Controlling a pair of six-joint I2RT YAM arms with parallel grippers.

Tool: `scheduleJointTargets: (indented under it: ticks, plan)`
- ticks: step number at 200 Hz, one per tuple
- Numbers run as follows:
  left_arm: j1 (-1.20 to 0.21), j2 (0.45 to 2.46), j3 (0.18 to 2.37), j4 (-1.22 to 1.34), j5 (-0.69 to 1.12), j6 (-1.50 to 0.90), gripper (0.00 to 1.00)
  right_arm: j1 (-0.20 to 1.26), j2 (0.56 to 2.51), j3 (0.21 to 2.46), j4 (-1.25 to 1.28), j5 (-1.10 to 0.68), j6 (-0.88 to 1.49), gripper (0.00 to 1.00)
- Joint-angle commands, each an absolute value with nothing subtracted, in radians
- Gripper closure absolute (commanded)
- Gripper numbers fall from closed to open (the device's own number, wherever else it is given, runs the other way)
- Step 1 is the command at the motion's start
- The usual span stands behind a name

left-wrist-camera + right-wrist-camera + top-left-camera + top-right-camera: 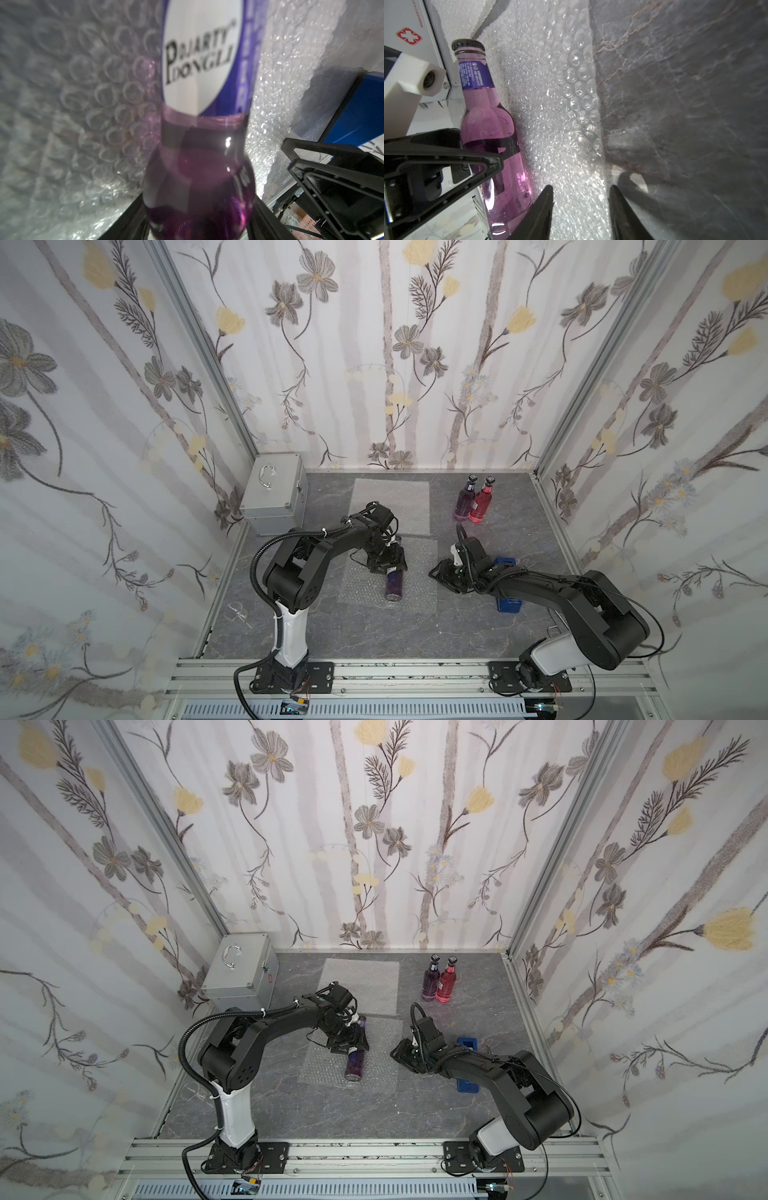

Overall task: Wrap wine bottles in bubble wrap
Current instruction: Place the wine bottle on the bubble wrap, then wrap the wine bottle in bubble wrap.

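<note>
Three small glass bottles show in both top views. The lying purple bottle (394, 578) (355, 1065) rests on its side on the near bubble wrap sheet (357, 591) (320, 1071), with its base toward the robot. The standing purple bottle (465, 499) and the red-pink bottle (480, 506) are upright, close together, on the bare table (519, 510) near the back wall. The far bubble wrap sheet (390, 497) lies flat beside them. The left arm bends down over the lying bottle, and the left gripper (390, 563) straddles its upper body. The right arm reaches low, with the right gripper (434, 572) at the near sheet's right edge.

In the left wrist view, purple liquid and a white and purple label fill the middle of the frame. Dark fingers (133, 220) flank the glass. I cannot tell whether they press it.

In the right wrist view, the same bottle (488, 128) lies on the whitish, bubbled sheet (560, 104). The right gripper (581, 197) has its tips spread, and the sheet's edge runs between them, unpinched.
</note>
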State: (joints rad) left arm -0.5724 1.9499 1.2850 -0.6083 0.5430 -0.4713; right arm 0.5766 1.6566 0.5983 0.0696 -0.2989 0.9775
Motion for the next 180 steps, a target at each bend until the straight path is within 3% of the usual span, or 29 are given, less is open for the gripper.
scheduleJointTargets:
  ticks: [1, 76, 95, 124, 160, 180]
  plan:
    - [-0.571, 1.937, 1.285, -0.617, 0.534, -0.467, 0.29, 0.581, 1.662, 0.601, 0.112, -0.315, 0.997, 0.54]
    - [-0.574, 1.933, 1.284, -0.619, 0.524, -0.466, 0.32, 0.586, 1.659, 0.563, 0.121, -0.325, 1.017, 0.52]
    - [-0.575, 1.929, 1.281, -0.618, 0.516, -0.467, 0.37, 0.590, 1.677, 0.565, 0.161, -0.352, 1.021, 0.53]
    - [-0.574, 1.929, 1.281, -0.618, 0.516, -0.467, 0.38, 0.592, 1.700, 0.591, 0.215, -0.394, 1.025, 0.64]
    - [-0.574, 1.915, 1.279, -0.616, 0.519, -0.459, 0.38, 0.607, 1.669, 0.654, 0.192, -0.400, 1.015, 0.90]
    - [-0.573, 1.902, 1.276, -0.603, 0.541, -0.452, 0.36, 0.619, 1.676, 0.685, 0.167, -0.406, 1.002, 0.95]
